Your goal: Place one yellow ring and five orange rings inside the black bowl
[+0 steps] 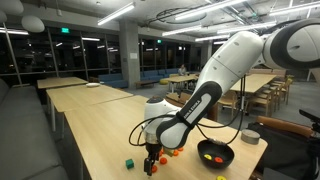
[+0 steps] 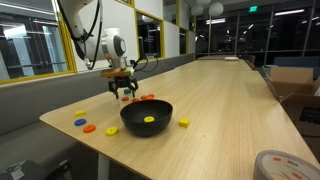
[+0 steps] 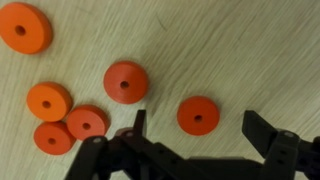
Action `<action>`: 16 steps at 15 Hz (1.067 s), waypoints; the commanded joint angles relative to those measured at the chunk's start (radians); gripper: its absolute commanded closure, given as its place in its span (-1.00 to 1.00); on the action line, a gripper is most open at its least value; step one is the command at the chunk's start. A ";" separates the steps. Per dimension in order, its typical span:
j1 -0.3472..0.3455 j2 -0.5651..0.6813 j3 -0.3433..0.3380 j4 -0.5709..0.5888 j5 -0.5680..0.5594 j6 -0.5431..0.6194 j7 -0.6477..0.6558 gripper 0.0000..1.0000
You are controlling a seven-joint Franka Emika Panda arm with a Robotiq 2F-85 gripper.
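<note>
Light wood table (image 2: 230, 100) holds it all: left of the black bowl (image 2: 140, 130) lie a few loose pieces (image 2: 88, 128), yellow, blue and orange, and behind the bowl the gripper (image 2: 125, 95) hangs low over the orange rings (image 3: 125, 82). Its two fingers (image 3: 262, 130) stand wide apart with nothing in them, and one orange ring sits on the table between their tips. A yellow ring (image 2: 148, 120) lies inside the bowl, and a small yellow piece (image 2: 183, 122) sits just right of the bowl.

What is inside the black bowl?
The black bowl holds a yellow ring; an exterior view also shows what looks like an orange ring. Its near wall covers part of the floor, so more may be hidden.
</note>
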 commanded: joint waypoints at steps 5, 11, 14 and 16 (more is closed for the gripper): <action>0.001 0.012 0.002 0.039 -0.007 -0.034 0.004 0.34; 0.034 -0.063 -0.075 0.016 -0.078 -0.131 0.141 0.65; 0.034 -0.137 -0.122 -0.020 -0.148 -0.197 0.252 0.65; 0.025 -0.189 -0.139 -0.048 -0.189 -0.258 0.318 0.65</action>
